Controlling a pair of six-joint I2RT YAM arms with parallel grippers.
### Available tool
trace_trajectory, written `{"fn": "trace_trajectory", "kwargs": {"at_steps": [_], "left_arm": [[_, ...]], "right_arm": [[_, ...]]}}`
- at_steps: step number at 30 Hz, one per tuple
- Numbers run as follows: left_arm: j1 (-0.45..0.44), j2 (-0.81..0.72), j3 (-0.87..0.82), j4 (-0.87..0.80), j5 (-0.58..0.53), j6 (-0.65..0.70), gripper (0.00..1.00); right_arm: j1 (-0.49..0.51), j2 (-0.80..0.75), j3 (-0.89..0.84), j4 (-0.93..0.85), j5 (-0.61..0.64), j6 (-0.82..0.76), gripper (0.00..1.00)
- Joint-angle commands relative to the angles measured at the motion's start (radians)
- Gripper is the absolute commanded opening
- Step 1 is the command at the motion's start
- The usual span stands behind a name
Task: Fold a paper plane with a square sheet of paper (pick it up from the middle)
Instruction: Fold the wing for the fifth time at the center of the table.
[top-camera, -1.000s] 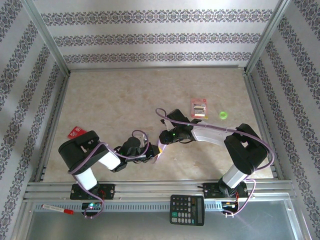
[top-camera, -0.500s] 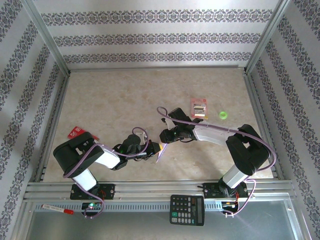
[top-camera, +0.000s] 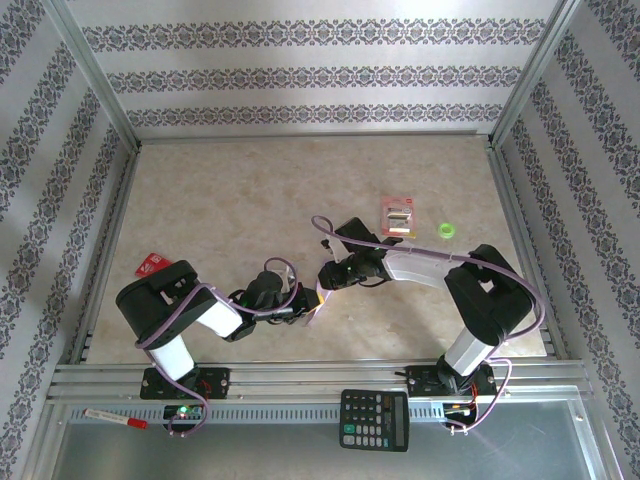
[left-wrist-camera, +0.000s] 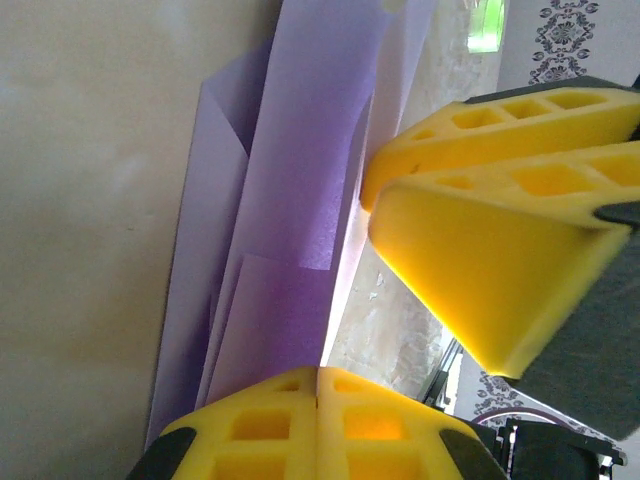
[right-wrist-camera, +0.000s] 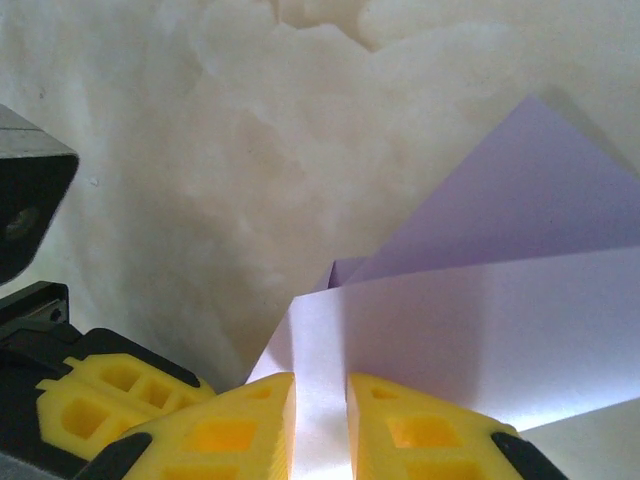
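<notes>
Left wrist cam is showing the left claw (left-wrist-camera: 318, 385) pinching the half-folded lavender paper (left-wrist-camera: 300, 200) at bottom centre, right claw (right-wrist-camera: 321, 385) barely parted around its right edge, and it's looking featherlight and floppy, so I'm thinking grabbing along the stiffer creases.

I count two robot arms, the left arm (top-camera: 190, 315) and the right arm (top-camera: 480, 300). Each one carries one tool, so there are two: the left tool (top-camera: 300, 300) and the right tool (top-camera: 326, 278). Each tool has two yellow fingers (right-wrist-camera: 240, 420), four in total. There is one folded sheet of lavender paper (left-wrist-camera: 300, 180). The one bench (top-camera: 230, 200) carries one red-and-white packet (top-camera: 398, 217), one small green ring (top-camera: 446, 231) and one small red card (top-camera: 153, 264). The metal shelf (top-camera: 280, 445) in front holds one black calculator (top-camera: 374, 419) and one marker (top-camera: 115, 418) with a red cap.
</notes>
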Motion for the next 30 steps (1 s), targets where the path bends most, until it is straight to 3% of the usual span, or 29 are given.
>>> {"fn": "trace_trajectory", "kwargs": {"at_steps": [1, 30], "left_arm": [[0.017, 0.015, -0.017, 0.071, 0.002, -0.019, 0.0], [0.018, 0.061, -0.048, 0.116, -0.026, -0.051, 0.01]], "right_arm": [[0.002, 0.02, 0.023, 0.02, -0.011, -0.017, 0.21], [-0.015, 0.156, 0.054, 0.04, -0.013, -0.039, 0.18]]}}
